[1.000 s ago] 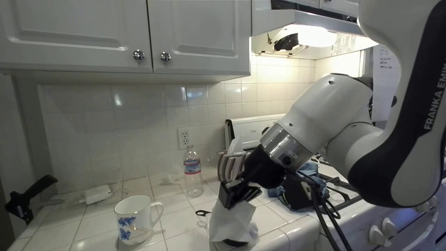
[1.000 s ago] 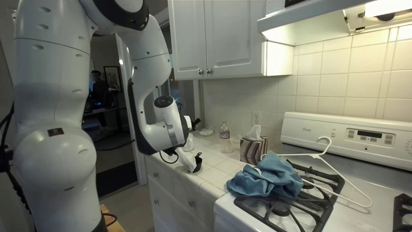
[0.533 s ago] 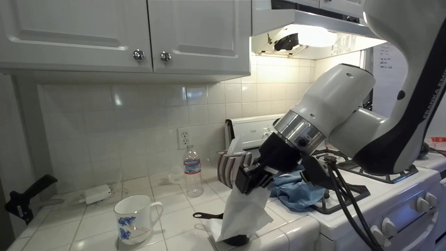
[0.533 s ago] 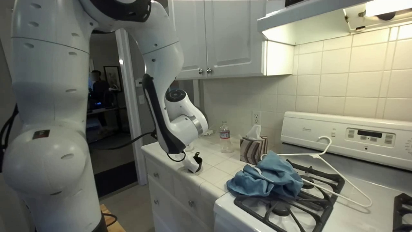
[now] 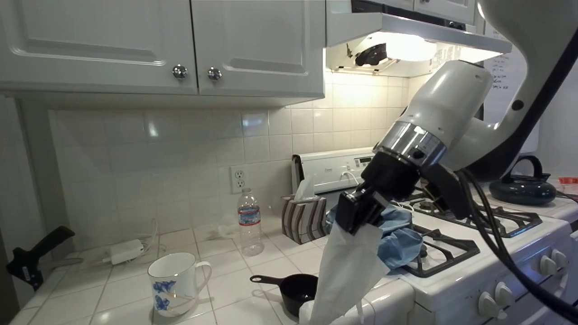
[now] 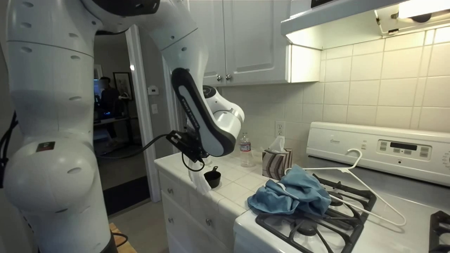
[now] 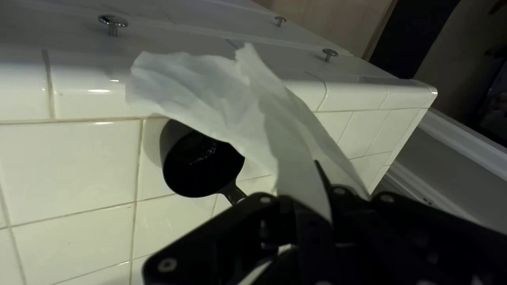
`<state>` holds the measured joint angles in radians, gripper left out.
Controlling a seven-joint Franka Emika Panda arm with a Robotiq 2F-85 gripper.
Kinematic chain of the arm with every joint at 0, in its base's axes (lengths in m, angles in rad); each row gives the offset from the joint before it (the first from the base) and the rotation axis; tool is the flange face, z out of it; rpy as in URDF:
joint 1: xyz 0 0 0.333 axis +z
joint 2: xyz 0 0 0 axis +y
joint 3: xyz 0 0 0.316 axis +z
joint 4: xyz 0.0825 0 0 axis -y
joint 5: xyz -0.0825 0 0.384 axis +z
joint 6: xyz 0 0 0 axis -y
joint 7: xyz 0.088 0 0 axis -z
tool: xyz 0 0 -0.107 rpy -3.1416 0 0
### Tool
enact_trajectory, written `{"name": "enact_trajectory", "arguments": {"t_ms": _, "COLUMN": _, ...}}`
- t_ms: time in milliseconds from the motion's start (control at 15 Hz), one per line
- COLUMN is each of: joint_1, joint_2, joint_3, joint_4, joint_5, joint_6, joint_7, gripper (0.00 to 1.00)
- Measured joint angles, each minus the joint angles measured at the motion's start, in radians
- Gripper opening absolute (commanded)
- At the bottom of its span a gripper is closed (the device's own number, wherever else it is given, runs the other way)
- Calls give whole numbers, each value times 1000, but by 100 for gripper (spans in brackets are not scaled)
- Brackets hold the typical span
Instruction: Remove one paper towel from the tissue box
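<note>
One paper towel (image 5: 347, 271), white, creased: we find its upper end pinched between the jaws, which are pressed together on it. The rest hangs below them, widening downward; in the wrist view we see it run out from between the jaws and overlap part of a cup's rim.

One small black cup (image 5: 297, 291), handled, upright on the white tiled surface (image 5: 239, 311), just beside the towel; we cannot tell whether the two touch.

One tissue box (image 5: 303, 221), brown-and-white striped, upright farther back on the surface, apart from the jaws; we note another tissue (image 5: 305, 188) standing up from its top.

One clear bottle (image 5: 249, 225), labelled, upright near the box.

One white mug (image 5: 174, 284), blue-patterned, well apart from the jaws.

One blue cloth (image 6: 291, 193), crumpled, on the white stove (image 6: 390, 242).

One dark kettle (image 5: 522, 192), just beyond the stove.
</note>
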<state>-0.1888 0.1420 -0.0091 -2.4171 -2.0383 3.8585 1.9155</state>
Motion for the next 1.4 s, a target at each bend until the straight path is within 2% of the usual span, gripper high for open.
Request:
{"name": "enact_trajectory", "arguments": {"t_ms": 267, "joint_1": 13, "joint_2": -39, "joint_3": -88, "joint_4": 115, "joint_5": -170, "joint_6": 136, "joint_7": 256, "gripper": 0}}
{"name": "enact_trajectory", "arguments": {"t_ms": 467, "joint_1": 22, "joint_2": -50, "joint_3": -141, "joint_4": 187, "joint_5": -295, "joint_6": 154, "joint_7": 455, "gripper": 0}}
{"name": "enact_trajectory", "arguments": {"t_ms": 800, "joint_1": 52, "joint_2": -21, "joint_3": -170, "joint_4": 330, "joint_5": -490, "joint_6": 215, "joint_7": 780, "gripper": 0}}
{"name": "enact_trajectory", "arguments": {"t_ms": 867, "joint_1": 98, "joint_2": -9, "joint_3": -208, "joint_4": 362, "joint_5": -485, "joint_6": 217, "joint_7": 806, "gripper": 1}}
{"name": "enact_trajectory", "arguments": {"t_ms": 1000, "joint_1": 222, "joint_2": 22, "joint_3": -334, "joint_4": 397, "joint_5": -482, "joint_6": 216, "joint_7": 796, "gripper": 1}}
{"name": "enact_trajectory", "arguments": {"t_ms": 1067, "joint_1": 246, "joint_2": 35, "joint_3": -361, "joint_4": 405, "joint_5": -482, "joint_6": 216, "joint_7": 795, "gripper": 1}}
{"name": "enact_trajectory", "arguments": {"t_ms": 1400, "joint_1": 252, "joint_2": 47, "joint_3": -381, "joint_4": 407, "joint_5": -481, "joint_6": 216, "joint_7": 787, "gripper": 0}}
